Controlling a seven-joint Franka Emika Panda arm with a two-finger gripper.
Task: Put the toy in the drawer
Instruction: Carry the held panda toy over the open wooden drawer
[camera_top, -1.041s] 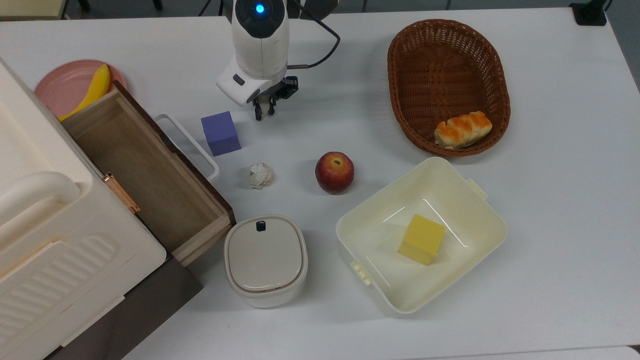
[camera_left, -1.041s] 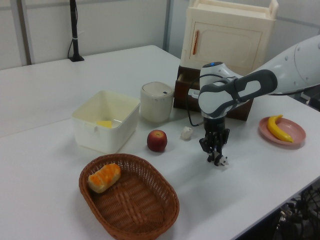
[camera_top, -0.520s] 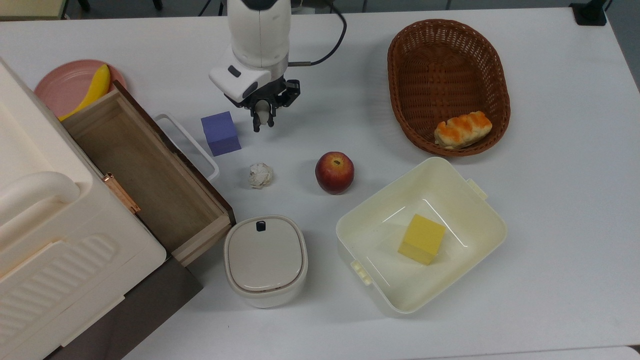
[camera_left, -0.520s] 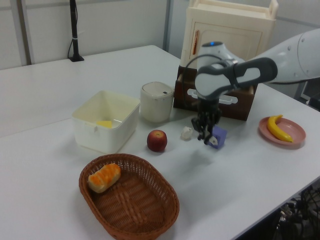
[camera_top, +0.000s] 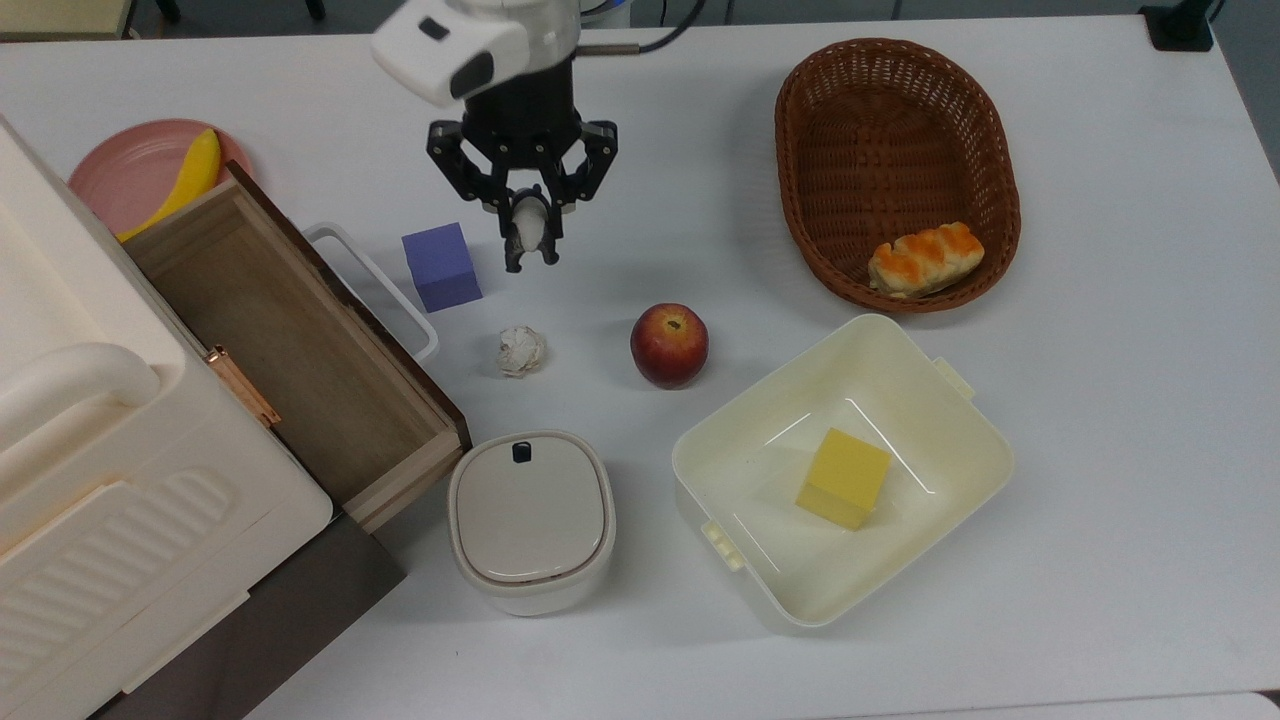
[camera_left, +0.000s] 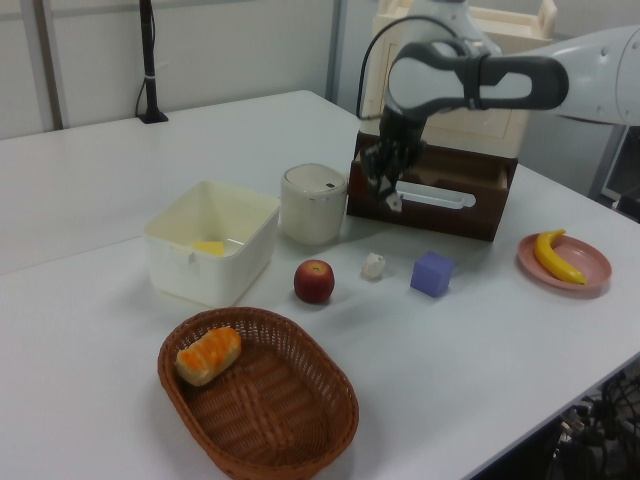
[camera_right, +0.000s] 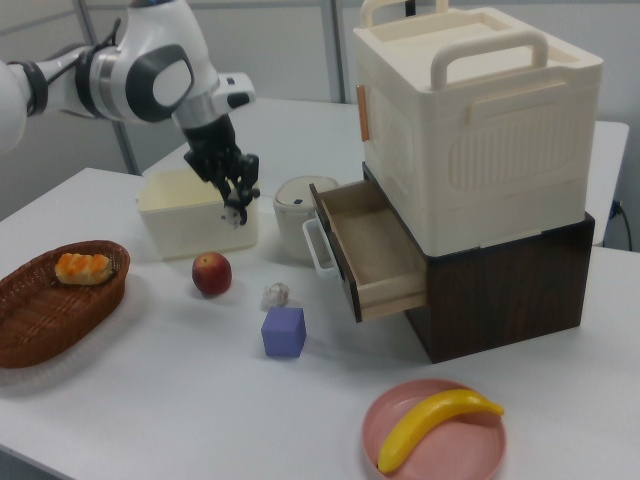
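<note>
Aloft, end effector (camera_top: 530, 245) pinches toy (camera_top: 526, 221).

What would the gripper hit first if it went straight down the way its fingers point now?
Probably bare table. The gripper, shut on the toy, hangs high, between the purple cube and the apple, short of the drawer. Depth is uncertain.

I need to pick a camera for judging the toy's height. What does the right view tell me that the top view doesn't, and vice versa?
Right view: height. The gripper holds the toy well above the table. Top view: layout. The gripper appears at the top view's right of the purple cube, and the yellow block lies inside the tub. Both: the toy clamped, the drawer open.
</note>
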